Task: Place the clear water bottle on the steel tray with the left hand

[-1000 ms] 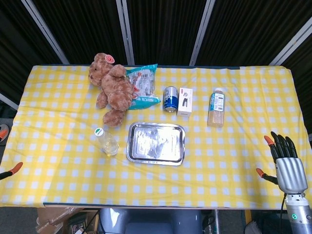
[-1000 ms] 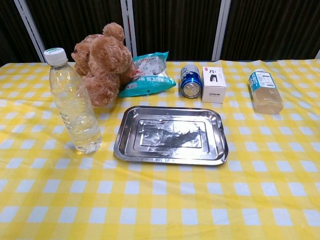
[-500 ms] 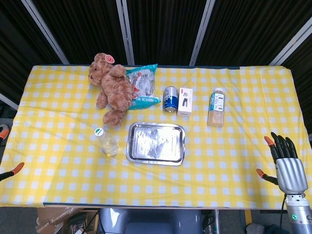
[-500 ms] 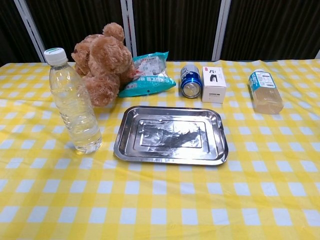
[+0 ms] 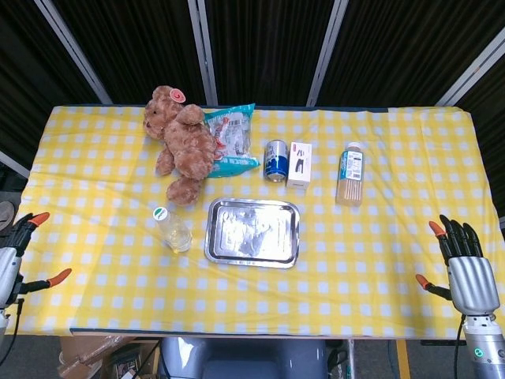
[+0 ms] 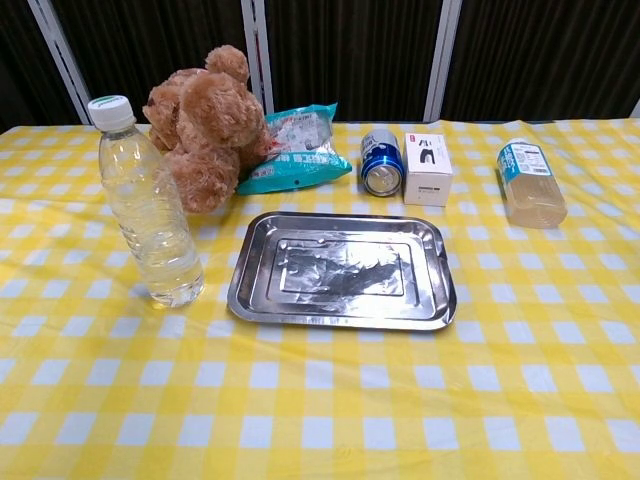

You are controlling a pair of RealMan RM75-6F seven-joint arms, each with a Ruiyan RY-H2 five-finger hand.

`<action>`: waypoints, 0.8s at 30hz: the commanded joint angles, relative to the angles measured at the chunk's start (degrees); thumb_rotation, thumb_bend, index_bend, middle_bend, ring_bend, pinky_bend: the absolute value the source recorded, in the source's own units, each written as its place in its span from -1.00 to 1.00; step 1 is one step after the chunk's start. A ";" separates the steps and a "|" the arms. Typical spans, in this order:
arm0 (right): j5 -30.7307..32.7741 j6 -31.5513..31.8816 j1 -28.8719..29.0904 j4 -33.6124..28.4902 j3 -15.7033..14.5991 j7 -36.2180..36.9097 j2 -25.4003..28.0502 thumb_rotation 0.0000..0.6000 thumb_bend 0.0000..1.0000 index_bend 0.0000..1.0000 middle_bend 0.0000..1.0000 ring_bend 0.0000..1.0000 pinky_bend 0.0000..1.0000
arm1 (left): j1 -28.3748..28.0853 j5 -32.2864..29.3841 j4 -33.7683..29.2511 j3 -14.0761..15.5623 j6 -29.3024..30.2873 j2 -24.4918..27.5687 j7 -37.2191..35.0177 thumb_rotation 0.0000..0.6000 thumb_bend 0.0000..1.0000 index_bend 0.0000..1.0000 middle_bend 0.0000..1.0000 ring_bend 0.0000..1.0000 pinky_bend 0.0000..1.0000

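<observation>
The clear water bottle [image 5: 172,230] [image 6: 146,205] with a white cap stands upright on the yellow checked cloth, just left of the empty steel tray [image 5: 252,232] [image 6: 340,270]. My left hand [image 5: 11,257] shows at the far left edge of the head view, off the table's corner, fingers spread and holding nothing, well away from the bottle. My right hand [image 5: 465,267] hovers open over the table's right front corner. Neither hand appears in the chest view.
Behind the tray lie a brown teddy bear [image 5: 183,144], a teal snack bag [image 5: 233,140], a blue can [image 5: 274,160], a small white box [image 5: 299,164] and a labelled drink bottle [image 5: 350,174]. Bare cloth runs along the front.
My left hand has come further into the head view at the left edge, at about the same height. The bottle, the tray and the right hand stay put.
</observation>
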 commanded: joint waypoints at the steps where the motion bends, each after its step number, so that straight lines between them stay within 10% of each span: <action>1: 0.09 -0.21 0.08 0.04 0.03 0.26 0.05 1.00 -0.90 -0.81 -1.00 -1.00 -1.00 | -6.57 -0.36 -4.12 -0.14 -10.90 2.02 -15.83 1.00 -0.74 -0.80 -0.84 -1.00 -1.00; 24: 0.68 -2.07 0.59 -0.38 -0.17 1.19 0.42 1.00 -0.90 -0.81 -1.00 -1.00 -1.00 | -14.51 -18.19 2.87 -7.32 -18.31 -16.82 -2.29 1.00 -0.74 -0.81 -0.85 -1.00 -1.00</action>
